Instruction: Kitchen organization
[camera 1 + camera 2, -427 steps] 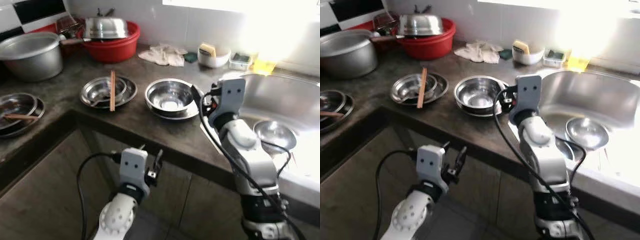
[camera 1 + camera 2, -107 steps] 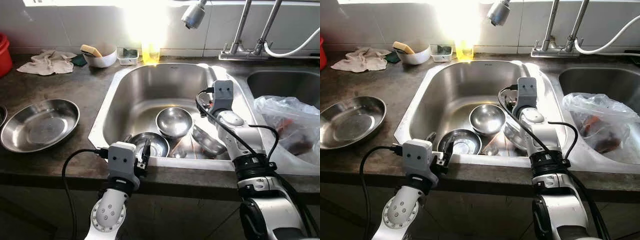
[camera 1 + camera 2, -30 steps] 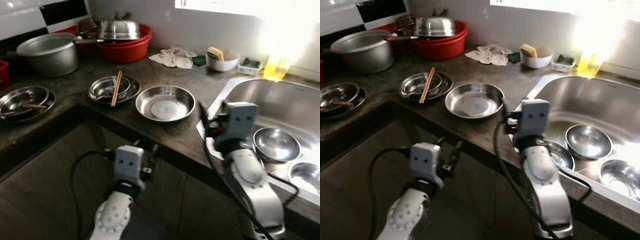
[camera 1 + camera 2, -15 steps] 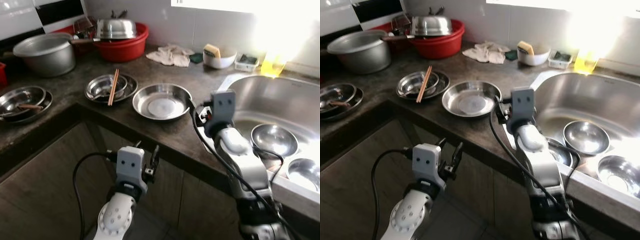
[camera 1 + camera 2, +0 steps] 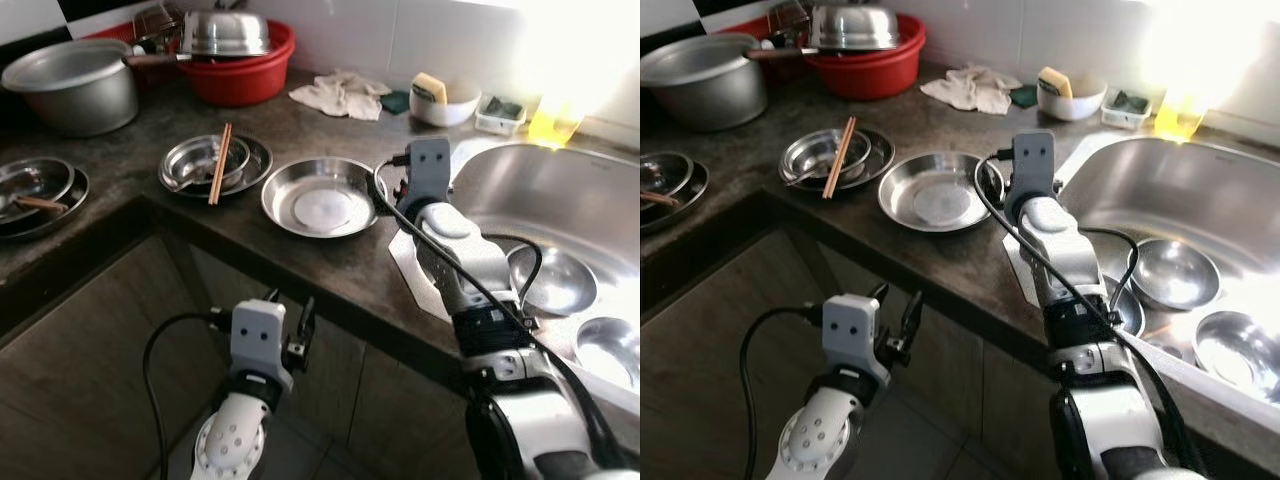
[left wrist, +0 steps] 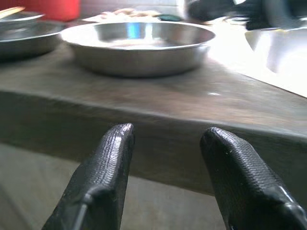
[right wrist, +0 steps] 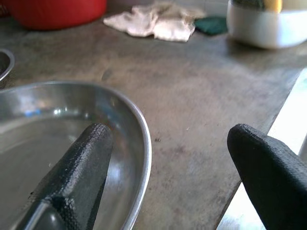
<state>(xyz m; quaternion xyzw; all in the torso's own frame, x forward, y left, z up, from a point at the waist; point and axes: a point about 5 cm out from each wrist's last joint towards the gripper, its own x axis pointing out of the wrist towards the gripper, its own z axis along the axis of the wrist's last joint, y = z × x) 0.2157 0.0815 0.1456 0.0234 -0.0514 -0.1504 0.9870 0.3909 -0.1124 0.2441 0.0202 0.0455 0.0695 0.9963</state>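
The right arm (image 5: 455, 260) hides part of the sink (image 5: 560, 190) rim. The plate (image 7: 72, 158) is cut off at the right wrist view's edge. Glare washes out the bottle (image 5: 1175, 112).

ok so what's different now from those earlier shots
The deep bowl that sat in the shallow steel dish is gone from it, and the sink holds more bowls than at first. The right pincer has swung from the sink edge to the dish's rim, open, one finger over the inside. Unchanged: left pincer low and open below the counter edge, chopsticks, pot.
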